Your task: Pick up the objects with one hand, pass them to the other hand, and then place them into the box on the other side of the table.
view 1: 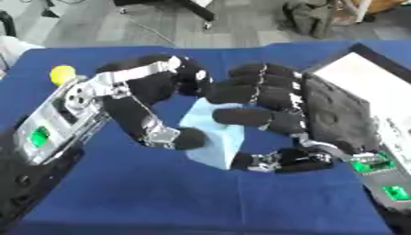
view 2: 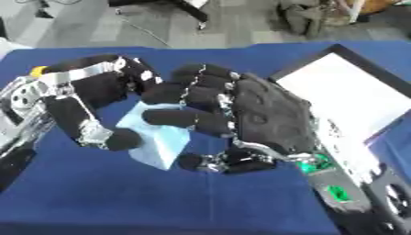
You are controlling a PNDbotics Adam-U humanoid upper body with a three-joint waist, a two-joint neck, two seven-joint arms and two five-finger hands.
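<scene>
A chunky light blue object [view 1: 220,138] hangs above the middle of the blue table [view 1: 201,202], between my two hands. My left hand [view 1: 132,98] comes in from the left, its fingers arched over the object's top and its thumb [view 1: 180,137] curled against its left edge. My right hand [view 2: 269,114] reaches in from the right. Its fingers [view 2: 189,120] stretch across the front of the object and its thumb [view 2: 229,161] stays open near the lower edge. Part of the object is hidden behind the right fingers. The box [view 2: 353,89], white inside with a black rim, lies at the right.
A small yellow ball [view 1: 63,74] sits on the table at the far left, behind my left wrist. Grey floor and dark furniture lie beyond the table's far edge.
</scene>
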